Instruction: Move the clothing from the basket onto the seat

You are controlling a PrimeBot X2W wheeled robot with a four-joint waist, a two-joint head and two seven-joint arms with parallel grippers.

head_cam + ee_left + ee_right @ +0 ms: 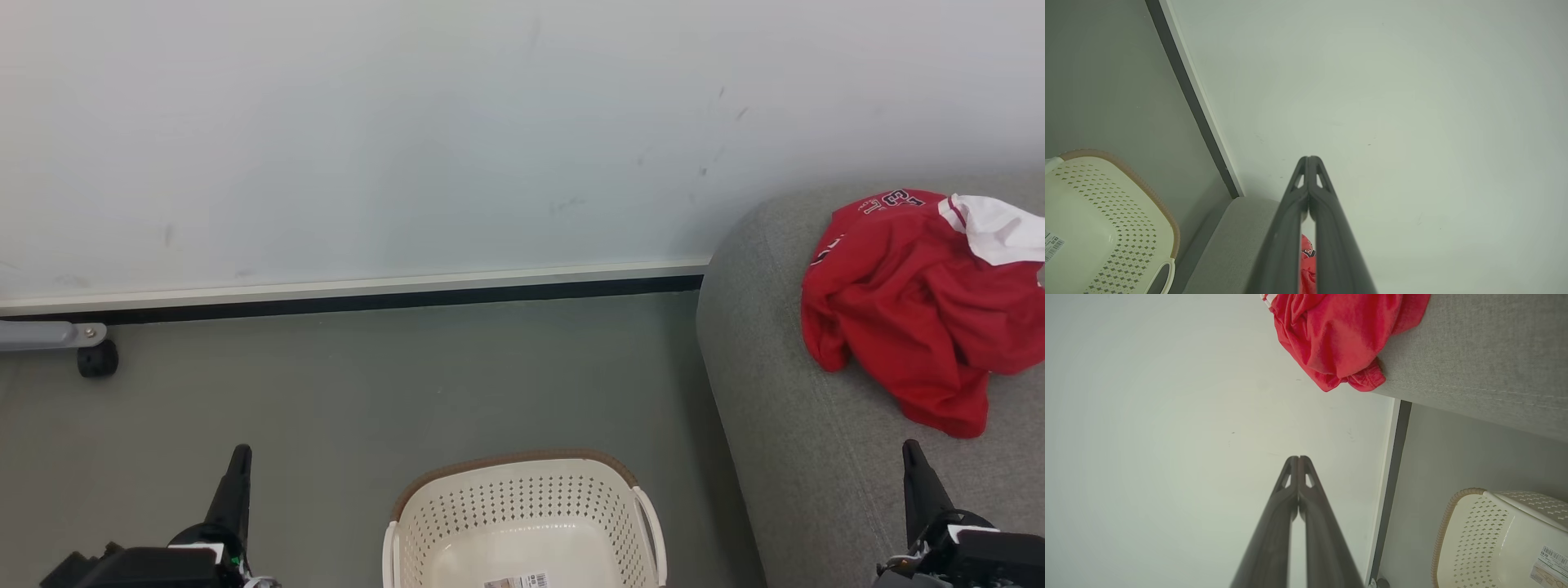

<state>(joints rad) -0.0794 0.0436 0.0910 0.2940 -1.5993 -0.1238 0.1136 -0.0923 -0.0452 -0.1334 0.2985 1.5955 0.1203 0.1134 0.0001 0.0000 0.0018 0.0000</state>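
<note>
lying where, the clothing [914, 318]?
– bunched in a red heap on the seat [784, 457], near its rounded end, a white part up by the wall [408, 122]
and the basket [522, 506]?
– on the floor [326, 392] just beside the seat, a label [516, 581] on its bottom
the pincers?
– left gripper [239, 454] over the floor, right gripper [912, 451] over the seat's front, each with fingers pressed together, both apart from the cloth
</note>
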